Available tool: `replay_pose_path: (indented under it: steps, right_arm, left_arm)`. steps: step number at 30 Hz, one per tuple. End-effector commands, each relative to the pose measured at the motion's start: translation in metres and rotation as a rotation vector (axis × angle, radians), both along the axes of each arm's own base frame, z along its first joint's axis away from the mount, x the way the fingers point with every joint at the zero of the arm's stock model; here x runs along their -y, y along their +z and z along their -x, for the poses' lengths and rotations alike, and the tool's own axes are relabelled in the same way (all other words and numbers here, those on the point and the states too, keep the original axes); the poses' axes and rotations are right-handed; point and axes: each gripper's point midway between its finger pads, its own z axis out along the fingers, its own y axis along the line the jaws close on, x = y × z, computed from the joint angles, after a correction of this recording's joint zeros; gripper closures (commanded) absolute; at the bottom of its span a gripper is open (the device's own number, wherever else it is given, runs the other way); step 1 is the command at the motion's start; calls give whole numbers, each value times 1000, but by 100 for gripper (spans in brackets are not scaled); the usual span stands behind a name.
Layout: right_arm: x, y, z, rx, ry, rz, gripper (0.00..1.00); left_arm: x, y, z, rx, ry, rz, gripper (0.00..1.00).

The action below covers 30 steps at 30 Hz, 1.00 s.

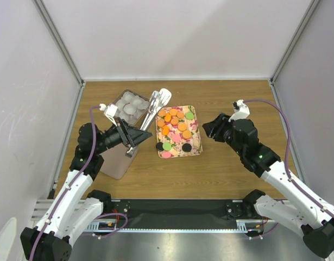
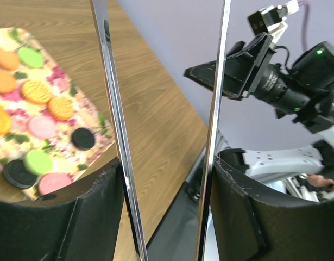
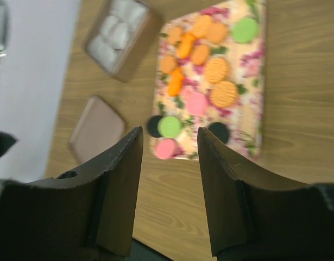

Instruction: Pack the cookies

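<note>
The cookies, small orange, pink, green and black discs, lie on the floral tray at the table's middle. My left gripper is part open around metal tongs, whose tips reach up beside the box. In the left wrist view the two tong arms run between my fingers, with cookies on the tray to the left. My right gripper is open and empty, hovering just right of the tray. Its wrist view looks down on the cookies.
A brown box holding white crinkled paper cups stands left of the tray, also in the right wrist view. Its flat brown lid lies below my left gripper and shows in the right wrist view. White walls enclose the table.
</note>
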Motion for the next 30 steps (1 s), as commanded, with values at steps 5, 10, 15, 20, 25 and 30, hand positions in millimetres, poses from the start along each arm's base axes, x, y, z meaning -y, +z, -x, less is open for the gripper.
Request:
replay_pose_path:
  steps: [5, 10, 15, 20, 25, 30]
  right_arm:
    - [22, -36, -7, -108, 12, 153, 50]
    - [21, -56, -2, -186, 47, 213, 49]
    - [20, -77, 12, -250, 106, 252, 49]
    - [20, -88, 28, -295, 147, 258, 49]
    - [23, -100, 34, -307, 145, 262, 48]
    - [23, -101, 30, -288, 138, 261, 49]
  left_arm:
    - [-13, -19, -17, 6, 110, -132, 39]
    - [-18, -39, -27, -47, 158, -240, 41]
    - [-24, -62, -39, -78, 198, -379, 42]
    - [-33, -86, -46, -129, 220, -528, 45]
    - [-39, -110, -47, -150, 232, -663, 46]
    - [-28, -122, -42, -151, 199, -737, 46]
